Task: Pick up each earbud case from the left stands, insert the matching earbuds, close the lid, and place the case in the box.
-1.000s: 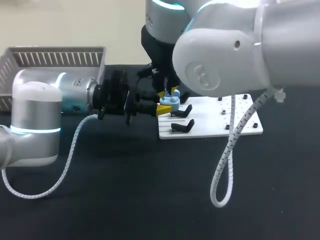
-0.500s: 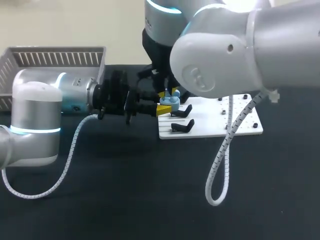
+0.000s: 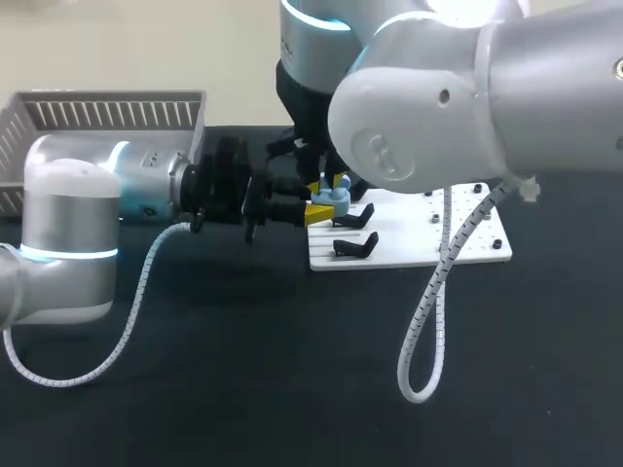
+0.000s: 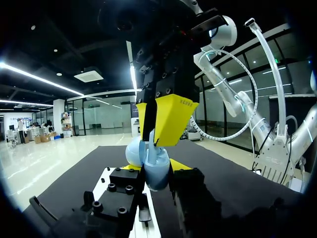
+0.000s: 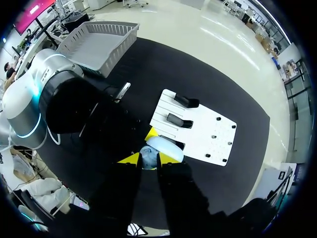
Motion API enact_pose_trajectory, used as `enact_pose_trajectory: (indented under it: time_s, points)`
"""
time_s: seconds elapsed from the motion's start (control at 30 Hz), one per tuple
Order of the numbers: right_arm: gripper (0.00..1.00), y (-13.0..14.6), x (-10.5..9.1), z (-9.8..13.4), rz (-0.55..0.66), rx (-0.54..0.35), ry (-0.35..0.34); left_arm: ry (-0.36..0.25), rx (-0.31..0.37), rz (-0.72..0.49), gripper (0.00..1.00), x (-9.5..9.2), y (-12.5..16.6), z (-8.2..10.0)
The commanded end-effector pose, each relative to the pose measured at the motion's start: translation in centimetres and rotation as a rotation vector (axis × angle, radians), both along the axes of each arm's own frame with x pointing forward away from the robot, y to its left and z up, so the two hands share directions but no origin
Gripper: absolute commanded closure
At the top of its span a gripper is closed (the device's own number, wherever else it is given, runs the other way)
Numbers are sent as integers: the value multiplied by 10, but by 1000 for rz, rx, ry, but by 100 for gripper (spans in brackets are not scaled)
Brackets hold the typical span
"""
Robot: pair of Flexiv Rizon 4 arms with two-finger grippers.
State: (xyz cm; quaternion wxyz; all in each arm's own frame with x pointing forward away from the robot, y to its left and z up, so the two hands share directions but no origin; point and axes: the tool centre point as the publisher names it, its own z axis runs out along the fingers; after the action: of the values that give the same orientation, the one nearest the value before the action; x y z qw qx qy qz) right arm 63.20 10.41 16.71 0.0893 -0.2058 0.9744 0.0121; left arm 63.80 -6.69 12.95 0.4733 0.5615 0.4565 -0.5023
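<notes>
A light blue earbud case (image 3: 337,195) hangs above the left edge of the white stand board (image 3: 428,238), with my left gripper (image 3: 317,210) shut on it from the side. In the left wrist view the case (image 4: 157,176) sits between that gripper's (image 4: 154,168) fingers. My right gripper (image 4: 151,139) comes down from above, its yellow tips pinched on a small light blue earbud (image 4: 148,151) at the case's open top. From the right wrist, that gripper (image 5: 148,159) stands directly over the case (image 5: 162,148).
Three black holders (image 3: 355,245) stand on the white board's left part; its right part has small black pegs. A grey slatted basket (image 3: 107,112) sits at the back left. My right arm's white cable (image 3: 428,311) loops down over the black table.
The right arm's upper body and its cable loop have shifted slightly to the left. Both grippers and the case stay where they were.
</notes>
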Motion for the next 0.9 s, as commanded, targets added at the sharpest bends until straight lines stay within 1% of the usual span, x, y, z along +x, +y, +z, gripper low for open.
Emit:
enact_pose_trajectory:
  time_s: [0.03,0.23,0.27,0.3,0.33,0.37,0.47,0.53,0.6,0.67,0.7,0.77,0.8,0.87,0.9]
  points:
    - [100,1,1,-3,-3,-3,0,-3,-3,5,100,-2,0,-1]
    - [100,2,1,-6,-4,-6,13,-3,-3,5,100,-2,0,-1]
    - [85,2,1,-6,-6,-2,16,-3,-3,5,100,-2,0,-1]
    - [55,2,1,-5,-7,4,19,-3,-3,5,100,-2,0,-1]
    - [11,2,0,-4,-6,8,21,-3,-3,5,100,-2,0,-1]
    - [0,1,-2,-2,-6,10,21,-3,-3,5,100,-2,0,-1]
    - [0,0,-10,7,-1,33,21,-3,-3,5,100,-2,0,-1]
    - [0,-2,-17,16,0,65,25,-3,-3,5,100,-2,0,-1]
    - [0,-3,-25,24,-2,83,15,-3,-3,5,100,-2,0,-1]
    - [0,-5,-29,34,-13,134,17,-3,-3,5,100,-2,0,-1]
    - [0,-7,-28,38,-25,153,14,-3,-3,5,100,-2,0,-1]
    - [0,-10,-21,43,-56,183,-6,-3,-3,5,100,-2,0,-1]
    - [0,-13,-17,44,-80,196,-31,-3,-3,5,100,-2,0,-1]
    - [0,-17,-7,47,-111,259,-58,-3,-3,5,100,-2,0,-1]
    - [0,-19,-1,48,-128,270,-99,-3,-3,5,100,-2,0,-1]
